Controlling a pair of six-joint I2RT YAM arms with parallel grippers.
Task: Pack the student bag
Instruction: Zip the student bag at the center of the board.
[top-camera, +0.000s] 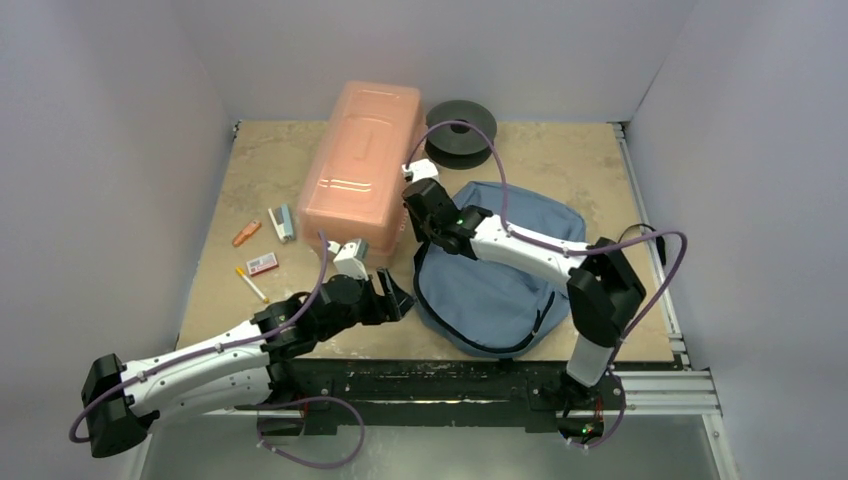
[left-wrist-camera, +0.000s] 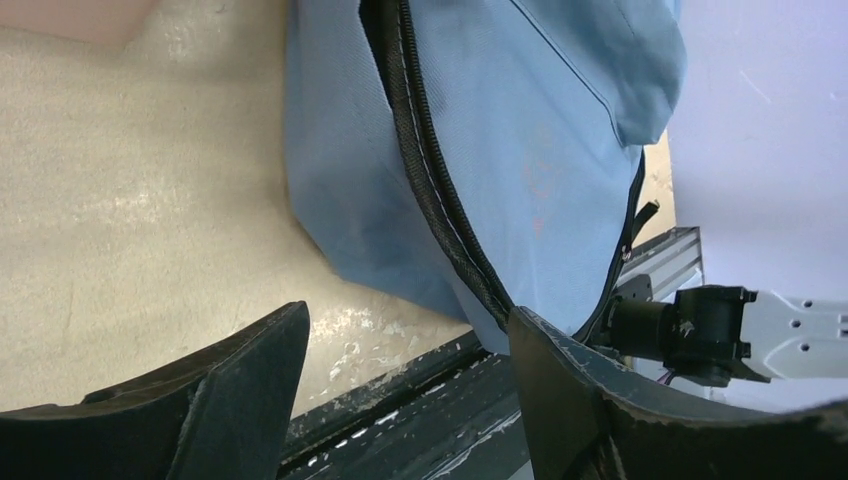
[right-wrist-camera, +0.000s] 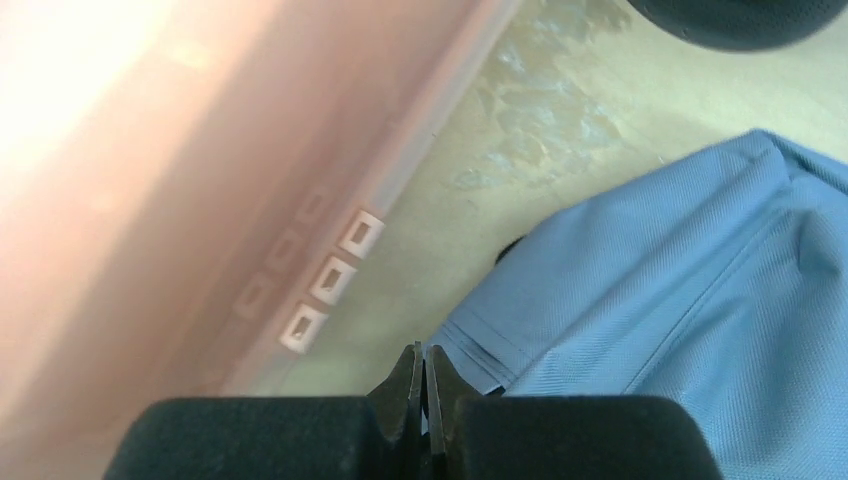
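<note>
The student bag (top-camera: 500, 280), blue-grey fabric with dark zipper trim, lies flat at the table's centre right. It also shows in the left wrist view (left-wrist-camera: 520, 130) and the right wrist view (right-wrist-camera: 700, 290). My left gripper (top-camera: 400, 297) is open and empty at the bag's front left corner, by the table's front edge; in its wrist view (left-wrist-camera: 405, 320) one finger is in front of the zipper edge. My right gripper (top-camera: 415, 205) is shut at the bag's upper left edge, between bag and pink box; in its wrist view (right-wrist-camera: 425, 365) the tips pinch the fabric seam.
A translucent pink box (top-camera: 362, 165) stands left of the bag. A black spool (top-camera: 460, 134) sits at the back. Small items lie at the left: an orange piece (top-camera: 246, 233), a grey-blue piece (top-camera: 284, 222), a red-and-white box (top-camera: 262, 263), a yellow pen (top-camera: 252, 285).
</note>
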